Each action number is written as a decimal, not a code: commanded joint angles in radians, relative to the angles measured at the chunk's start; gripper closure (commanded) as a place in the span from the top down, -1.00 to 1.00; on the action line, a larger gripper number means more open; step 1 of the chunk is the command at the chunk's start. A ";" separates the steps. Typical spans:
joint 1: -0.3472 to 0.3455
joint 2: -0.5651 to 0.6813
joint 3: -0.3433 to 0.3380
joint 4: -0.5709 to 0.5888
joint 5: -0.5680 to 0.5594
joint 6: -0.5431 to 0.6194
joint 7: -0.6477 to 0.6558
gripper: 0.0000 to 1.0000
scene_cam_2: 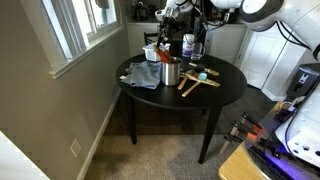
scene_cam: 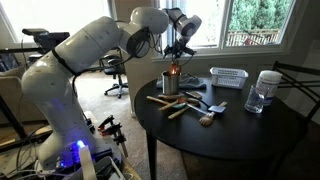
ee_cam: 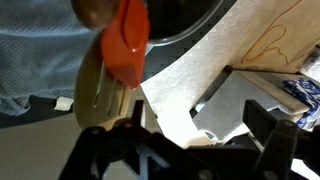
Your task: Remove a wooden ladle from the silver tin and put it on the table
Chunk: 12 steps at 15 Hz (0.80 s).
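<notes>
Your end effector (scene_cam: 178,55) hangs right above the tin (scene_cam: 170,84); utensils stand in it.

In an exterior view the tin is upright on the desk (scene_cam: 240,130) w/ an orange utensil (scene_cam: 176,70) poking up toward the end effector, and loose wooden utensils (scene_cam: 172,103) lie just beside it. In an exterior view the tin (scene_cam_2: 170,72) sits between a grey cloth (scene_cam_2: 142,76) and those utensils. In the wrist view the orange head overlaps a tan wooden one, prob. a slotted spatula (ee_cam: 98,95). The end effector is wide open.

Loose utensils (scene_cam: 185,103) crowd the table (scene_cam: 230,135) beside the silver tin (scene_cam: 170,84).
</notes>
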 commanded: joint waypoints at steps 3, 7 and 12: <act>-0.006 0.038 -0.015 0.083 0.001 -0.081 0.024 1.00; 0.009 0.032 -0.041 0.112 -0.024 -0.048 0.032 1.00; 0.029 0.034 -0.103 0.148 -0.070 -0.019 0.047 1.00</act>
